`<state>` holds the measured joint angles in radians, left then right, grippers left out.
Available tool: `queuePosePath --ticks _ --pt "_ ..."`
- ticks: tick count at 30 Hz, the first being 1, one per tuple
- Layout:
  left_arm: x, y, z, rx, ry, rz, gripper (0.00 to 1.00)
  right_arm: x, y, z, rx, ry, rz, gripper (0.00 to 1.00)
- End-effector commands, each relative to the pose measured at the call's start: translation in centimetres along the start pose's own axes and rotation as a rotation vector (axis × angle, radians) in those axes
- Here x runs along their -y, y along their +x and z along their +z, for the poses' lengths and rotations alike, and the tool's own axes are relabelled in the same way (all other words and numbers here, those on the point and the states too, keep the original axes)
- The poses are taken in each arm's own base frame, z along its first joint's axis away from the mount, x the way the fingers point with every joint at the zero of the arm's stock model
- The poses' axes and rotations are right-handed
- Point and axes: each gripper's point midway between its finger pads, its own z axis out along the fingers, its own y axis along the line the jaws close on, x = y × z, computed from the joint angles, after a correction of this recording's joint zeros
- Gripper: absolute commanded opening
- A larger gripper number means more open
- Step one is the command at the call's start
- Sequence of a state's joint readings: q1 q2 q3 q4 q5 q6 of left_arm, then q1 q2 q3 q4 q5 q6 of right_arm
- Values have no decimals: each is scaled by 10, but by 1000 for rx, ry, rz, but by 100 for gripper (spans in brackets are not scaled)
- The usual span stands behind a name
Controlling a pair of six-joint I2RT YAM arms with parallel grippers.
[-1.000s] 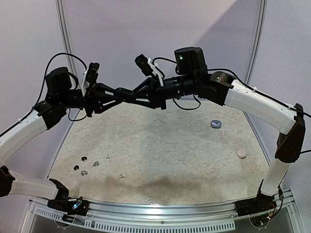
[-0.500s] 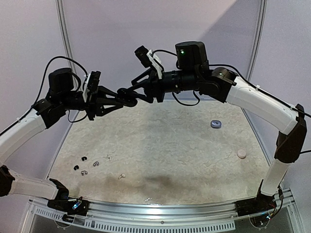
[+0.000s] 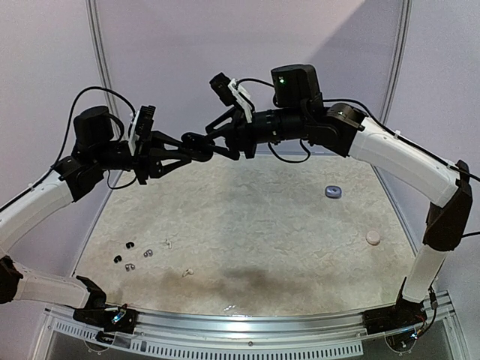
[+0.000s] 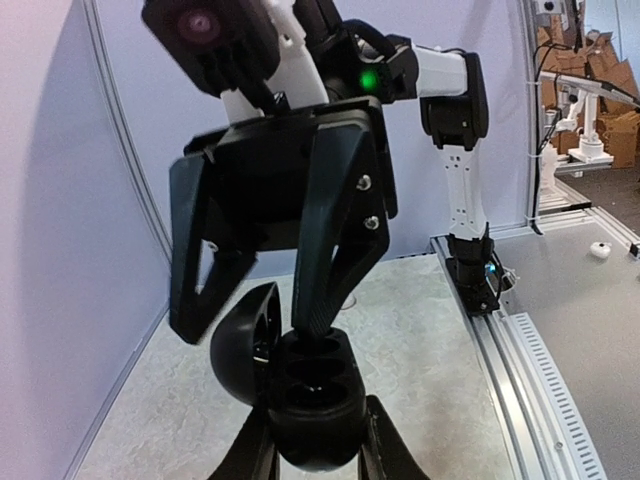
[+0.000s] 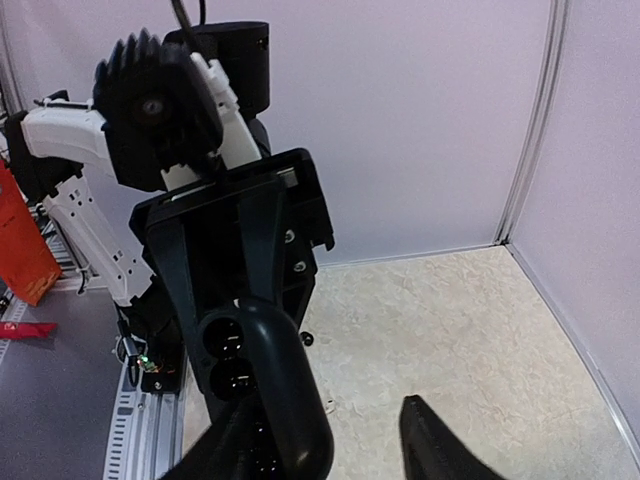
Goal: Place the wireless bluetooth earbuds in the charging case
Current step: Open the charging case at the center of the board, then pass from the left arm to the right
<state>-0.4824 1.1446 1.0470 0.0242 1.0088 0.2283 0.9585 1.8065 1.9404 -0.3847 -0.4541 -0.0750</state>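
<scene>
Left fingers (image 4: 390,458) are clamping the open charging case (image 4: 310,400); right fingers (image 4: 335,230) are standing apart, empty, one tip touching it.

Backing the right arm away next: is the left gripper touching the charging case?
Touching. Left wrist view: the left gripper clamps the open black charging case, a finger pressed against each side, no gap.

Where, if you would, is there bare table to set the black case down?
The middle of the table is bare, between the earbuds near left and the grey disc and pink disc at right. The earbuds' patch is crowded.
</scene>
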Motion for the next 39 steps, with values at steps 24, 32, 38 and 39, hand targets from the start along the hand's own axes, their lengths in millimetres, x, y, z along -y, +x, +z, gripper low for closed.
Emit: queuePosePath --ticks 24,32,38,39 --pt "-20 -53 -21 273 -149 -61 0 -19 -29 -51 326 -128 81 75" --pt "-16 -73 -19 330 -138 -57 0 -20 -41 -33 383 -162 140 66" --pt "-10 -81 -15 355 -122 -33 0 -24 -48 -25 385 -203 134 58" --pt "-9 -82 -14 358 -117 -28 0 -24 -47 -23 379 -213 136 58"
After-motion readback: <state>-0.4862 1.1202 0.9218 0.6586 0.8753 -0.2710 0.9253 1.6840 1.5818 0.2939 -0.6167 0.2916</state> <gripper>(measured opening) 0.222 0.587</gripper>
